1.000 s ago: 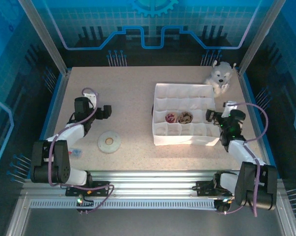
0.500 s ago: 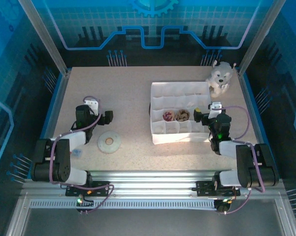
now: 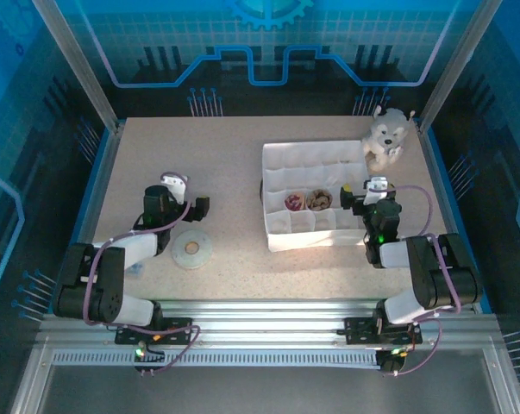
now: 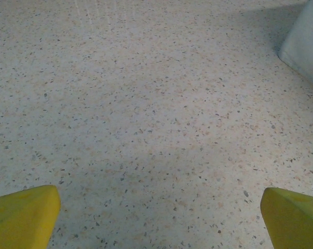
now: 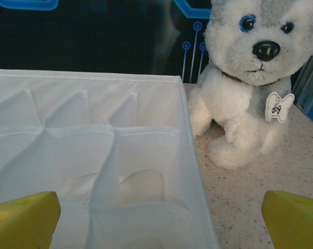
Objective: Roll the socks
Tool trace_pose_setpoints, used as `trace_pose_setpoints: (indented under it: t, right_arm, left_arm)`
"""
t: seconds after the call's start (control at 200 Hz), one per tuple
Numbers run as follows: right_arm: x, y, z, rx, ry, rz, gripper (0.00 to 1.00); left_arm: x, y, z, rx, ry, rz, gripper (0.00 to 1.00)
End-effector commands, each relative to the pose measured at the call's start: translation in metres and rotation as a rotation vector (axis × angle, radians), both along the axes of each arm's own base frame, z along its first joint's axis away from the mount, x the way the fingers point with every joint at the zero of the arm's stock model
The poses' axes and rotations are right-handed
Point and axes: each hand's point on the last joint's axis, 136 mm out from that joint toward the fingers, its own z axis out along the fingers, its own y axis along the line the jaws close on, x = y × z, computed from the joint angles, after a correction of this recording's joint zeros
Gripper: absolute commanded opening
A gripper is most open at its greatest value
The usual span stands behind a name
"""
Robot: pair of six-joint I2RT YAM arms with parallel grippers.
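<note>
Right gripper (image 3: 369, 197), fingers spread wide, sits at the right edge of the white organizer (image 3: 316, 242). A rolled reddish sock (image 3: 292, 203) and a rolled brown sock (image 3: 320, 200) lie side by side in the organizer's middle row, just left of that gripper. A plush dog (image 3: 385, 138) sits behind the organizer's right corner. Well left of the organizer, the left gripper (image 3: 197, 207) is also spread wide over the speckled table (image 3: 216, 155).

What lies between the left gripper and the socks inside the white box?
In the top view, bare table, then the left wall of the white box, lie between the left gripper and the socks. The round disc sits nearer, off that line.
</note>
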Motion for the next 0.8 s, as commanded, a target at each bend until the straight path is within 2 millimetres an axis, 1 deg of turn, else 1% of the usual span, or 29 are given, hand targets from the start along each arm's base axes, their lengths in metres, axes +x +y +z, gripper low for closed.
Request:
trace_pose_setpoints:
  t: [0.0, 0.075, 0.18, 0.23, 0.285, 0.32, 0.4, 0.43, 0.475, 0.48, 0.485, 0.54, 0.6, 0.65, 0.73, 0.795]
  right_arm:
    - [-0.006, -0.003, -0.025, 0.003, 0.08, -0.035, 1.0]
    - [-0.012, -0.005, -0.02, 0.018, 0.038, -0.033, 1.0]
    - [-0.023, -0.015, -0.016, 0.065, 0.0, -0.053, 1.0]
    - [-0.027, -0.015, -0.009, 0.069, -0.029, -0.038, 1.0]
    - [-0.032, -0.019, -0.004, 0.073, -0.037, -0.063, 1.0]
    - [-0.035, -0.022, 0.004, 0.08, -0.045, -0.077, 1.0]
    - [-0.039, -0.029, 0.02, 0.098, -0.022, -0.096, 1.0]
    - [-0.041, -0.032, 0.022, 0.096, 0.008, -0.109, 1.0]
    - [-0.042, -0.041, 0.028, 0.088, 0.043, -0.142, 1.0]
    - [-0.041, -0.043, 0.031, 0.089, 0.041, -0.146, 1.0]
    - [-0.042, -0.044, 0.029, 0.089, 0.05, -0.15, 1.0]
    - [-0.045, -0.053, 0.036, 0.104, 0.059, -0.163, 1.0]
    - [-0.051, -0.066, 0.034, 0.14, 0.111, -0.2, 1.0]
    - [-0.055, -0.079, 0.027, 0.159, 0.197, -0.253, 1.0]
    - [-0.072, -0.105, 0.004, 0.162, 0.378, -0.395, 1.0]
    - [-0.083, -0.125, -0.008, 0.187, 0.476, -0.484, 1.0]
  left_arm:
    - [0.007, 0.008, 0.022, 0.011, -0.058, 0.047, 0.99]
    - [0.01, 0.009, 0.02, 0.019, -0.037, 0.051, 1.0]
    - [0.01, 0.008, 0.014, 0.018, -0.031, 0.047, 0.99]
    - [0.011, 0.008, 0.013, 0.013, -0.029, 0.048, 0.99]
    - [0.012, 0.007, 0.012, 0.01, -0.025, 0.043, 1.0]
    - [0.013, 0.007, 0.012, 0.011, -0.021, 0.04, 0.99]
    - [0.015, 0.007, 0.01, 0.014, -0.009, 0.042, 0.99]
    - [0.015, 0.007, 0.01, 0.013, -0.007, 0.04, 0.99]
    - [0.015, 0.006, 0.01, 0.012, -0.006, 0.038, 0.99]
    - [0.015, 0.006, 0.009, 0.012, -0.006, 0.038, 0.99]
    - [0.016, 0.006, 0.009, 0.012, -0.005, 0.037, 0.99]
    - [0.016, 0.006, 0.008, 0.011, -0.005, 0.036, 0.99]
    - [0.016, 0.006, 0.006, 0.012, -0.001, 0.036, 0.99]
    - [0.016, 0.006, 0.005, 0.011, 0.001, 0.034, 0.99]
    - [0.015, 0.005, 0.007, 0.008, -0.003, 0.034, 0.99]
    - [0.015, 0.005, 0.007, 0.009, -0.005, 0.031, 0.99]
